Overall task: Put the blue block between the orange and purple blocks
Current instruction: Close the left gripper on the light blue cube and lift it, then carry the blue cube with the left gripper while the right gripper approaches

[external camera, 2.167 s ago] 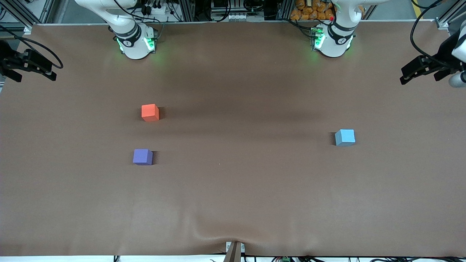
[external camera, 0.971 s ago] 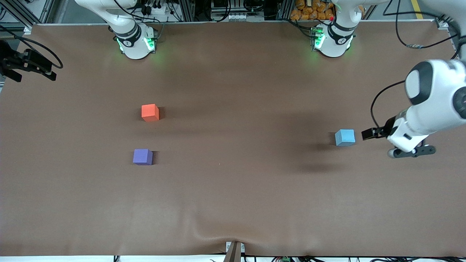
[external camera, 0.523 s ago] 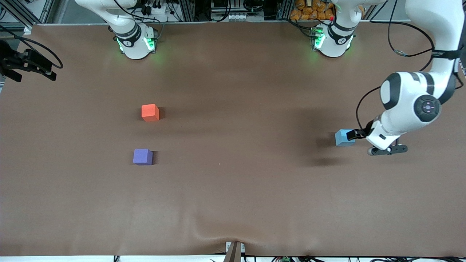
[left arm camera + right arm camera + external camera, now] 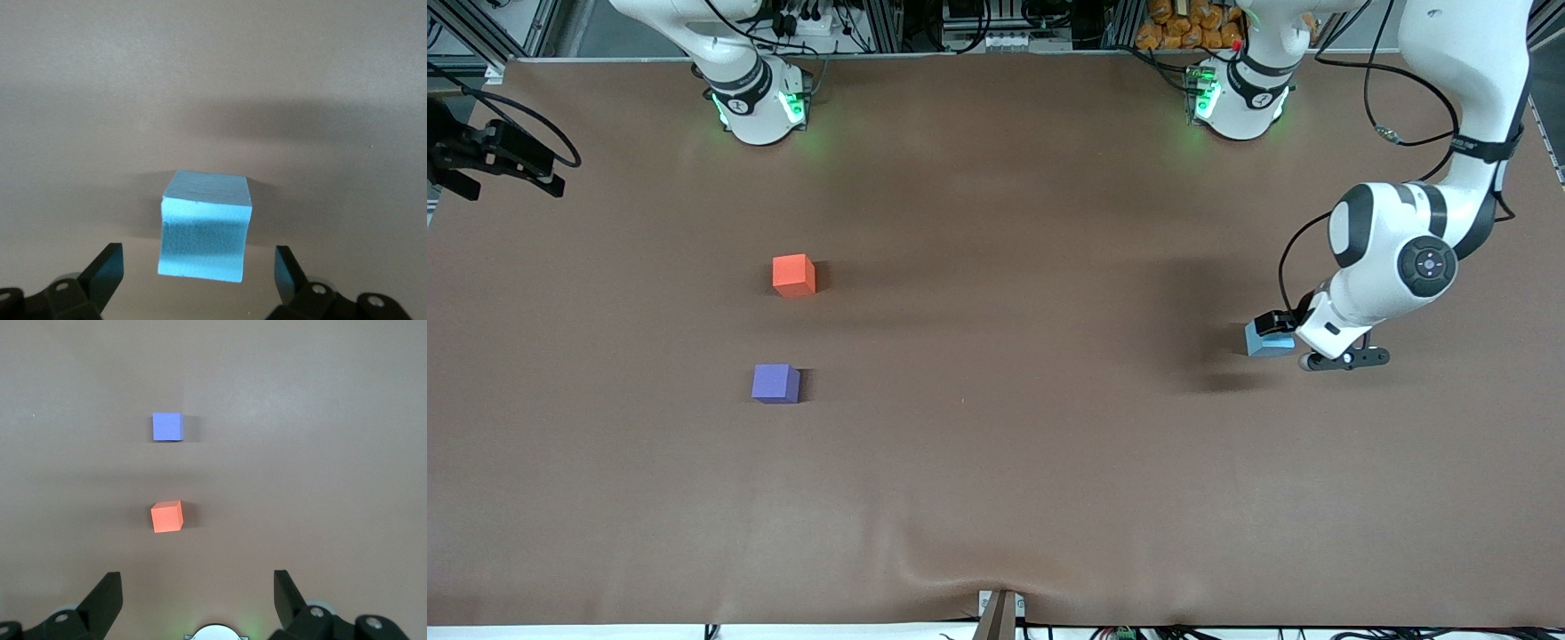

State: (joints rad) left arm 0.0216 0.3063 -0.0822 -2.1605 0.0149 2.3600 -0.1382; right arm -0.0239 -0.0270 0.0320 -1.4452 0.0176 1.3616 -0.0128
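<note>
The blue block point(image 4: 1261, 343) point(image 4: 205, 230) sits on the brown table toward the left arm's end. My left gripper point(image 4: 1272, 325) point(image 4: 198, 267) is low over it and open. The fingers are still above the block, and neither touches it. The orange block point(image 4: 793, 275) point(image 4: 167, 517) and the purple block point(image 4: 775, 383) point(image 4: 167, 427) lie toward the right arm's end, the purple one nearer the front camera, with a bare gap between them. My right gripper point(image 4: 551, 173) point(image 4: 197, 587) waits high up, open and holding nothing.
The two arm bases point(image 4: 758, 105) point(image 4: 1238, 100) stand at the table's back edge. The brown cover point(image 4: 996, 444) has a wrinkle by a small bracket point(image 4: 1000, 613) at the near edge.
My left arm has swung in from its end of the table and come down until its open fingers are above the blue block. The blocks and the right arm have not moved.
</note>
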